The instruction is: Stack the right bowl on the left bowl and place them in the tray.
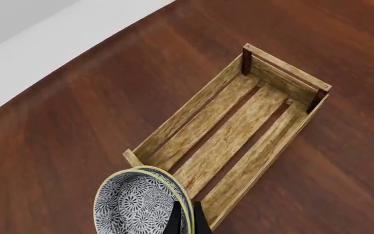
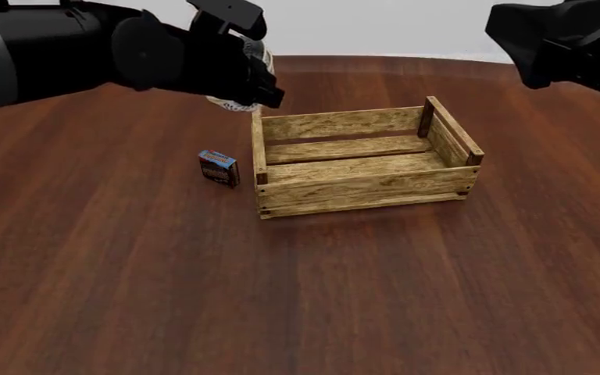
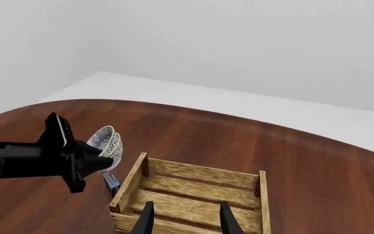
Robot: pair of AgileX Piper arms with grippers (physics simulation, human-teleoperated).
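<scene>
Two patterned blue-grey bowls [image 1: 135, 204] sit nested one inside the other, with both rims showing. My left gripper [image 1: 187, 222] is shut on their rim and holds them tilted in the air, just outside the left end of the tray [image 1: 239, 126]. In the front view the left gripper [image 2: 253, 86] hides most of the bowls [image 2: 232, 101], which hang beyond the far left corner of the wooden slat tray [image 2: 362, 183]. The tray holds nothing. My right gripper [image 3: 185, 222] is open and empty, high above the tray [image 3: 194, 195], and it sees the bowls [image 3: 107, 141] side-on.
A small blue-red box [image 2: 218, 167] stands on the dark wooden table just left of the tray and also shows in the right wrist view [image 3: 111, 181]. The right arm [image 2: 561, 39] hangs at the far right. The table's curved far edge meets a white floor.
</scene>
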